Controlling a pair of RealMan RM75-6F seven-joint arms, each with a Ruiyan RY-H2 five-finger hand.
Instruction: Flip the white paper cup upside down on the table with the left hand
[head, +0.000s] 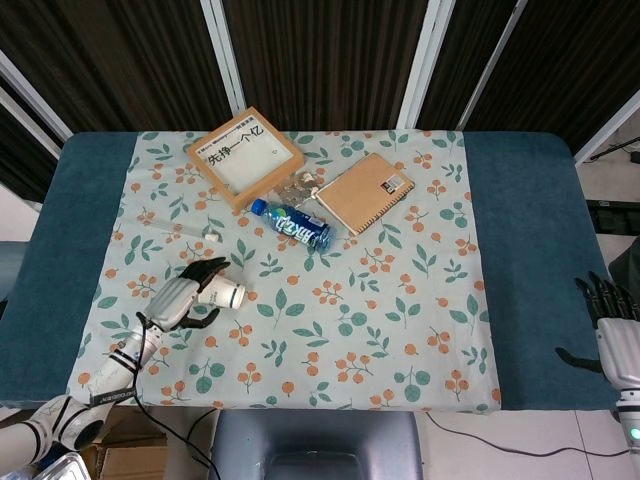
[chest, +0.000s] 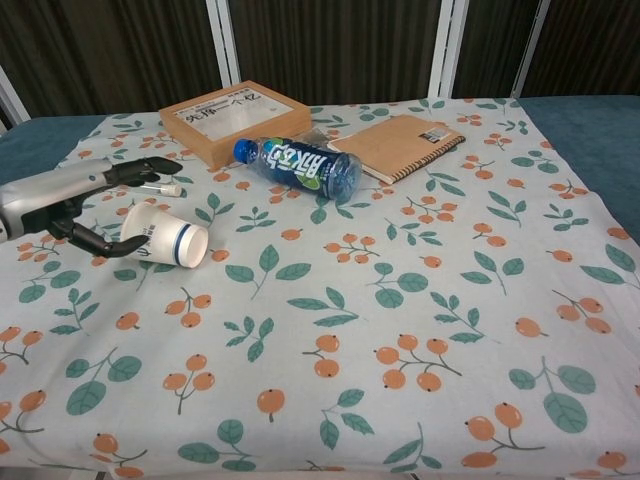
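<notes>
Behind the bench (head: 520, 250) we saw dark panelled walls with pale upright strips; the bench itself was covered in teal, and over its middle lay a white cloth (head: 400, 330) printed with green leaves and orange berries. At the far side of the cloth sat a shallow wooden-framed box (head: 246, 157) with printed characters on its pale top; just beside it to the right lay a brown spiral-bound notebook (head: 367, 191); between and in front of these a blue-labelled plastic bottle (head: 291, 223) lay on its side. The left robot hand (head: 180, 296) hovered low over the near left part of the cloth, its dark fingers (chest: 140, 168) spread apart, one set above and the thumb below the cup; in the chest view it held nothing, though we could not tell whether a fingertip brushed the cup's base. The right robot hand (head: 605, 305) hung off the bench's right edge, well apart from everything, fingers apart and upward, holding nothing. The white paper cup (chest: 165, 236) lay on its side on the cloth, its blue-rimmed mouth turned away from the left robot hand. A small white stick-like item (chest: 166, 188) lay just beyond the cup; we could not make out what it was.
</notes>
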